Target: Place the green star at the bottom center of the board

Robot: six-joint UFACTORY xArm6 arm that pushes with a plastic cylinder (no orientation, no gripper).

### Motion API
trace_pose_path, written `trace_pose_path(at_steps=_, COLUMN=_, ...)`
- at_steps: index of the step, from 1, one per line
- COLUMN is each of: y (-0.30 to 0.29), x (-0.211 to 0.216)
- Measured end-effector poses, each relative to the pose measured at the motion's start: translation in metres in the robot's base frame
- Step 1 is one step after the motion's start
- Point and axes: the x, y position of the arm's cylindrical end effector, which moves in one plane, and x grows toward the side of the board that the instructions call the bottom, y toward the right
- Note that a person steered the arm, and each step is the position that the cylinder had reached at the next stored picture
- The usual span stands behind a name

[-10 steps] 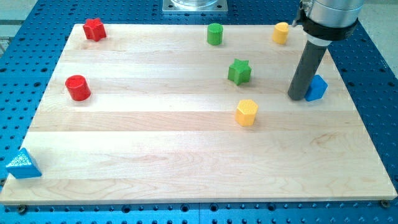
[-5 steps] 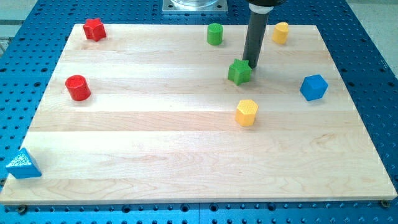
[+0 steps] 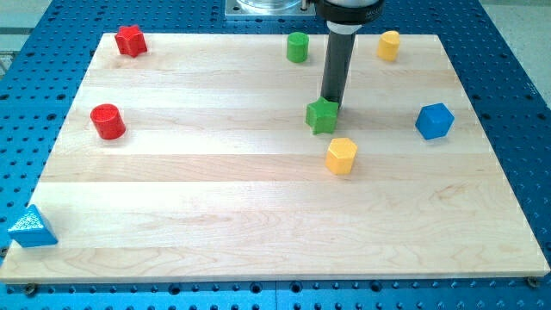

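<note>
The green star [image 3: 322,116] lies right of the board's middle, in its upper half. My tip [image 3: 331,103] touches the star's upper right edge, from the view's top. A yellow hexagonal block [image 3: 342,156] lies just below and right of the star, a small gap apart. The bottom centre of the wooden board [image 3: 275,250] is far below the star.
A green cylinder [image 3: 298,46] and a yellow cylinder [image 3: 389,45] stand near the top edge. A blue cube [image 3: 434,120] is at the right. A red star [image 3: 130,40] is top left, a red cylinder [image 3: 108,121] at the left, a blue triangle [image 3: 31,227] off the bottom left corner.
My tip swept left from beside the blue cube to the green star and has pushed the star down and left a little. The other blocks have not moved.
</note>
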Motion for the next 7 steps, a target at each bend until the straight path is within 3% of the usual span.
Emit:
trace_pose_path(at_steps=2, y=-0.016, x=0.000)
trace_pose_path(at_steps=4, y=-0.052, x=0.069)
trace_pose_path(at_steps=5, y=-0.058, x=0.070)
trace_pose_path(at_steps=6, y=-0.016, x=0.049)
trace_pose_path(at_steps=7, y=-0.021, x=0.097)
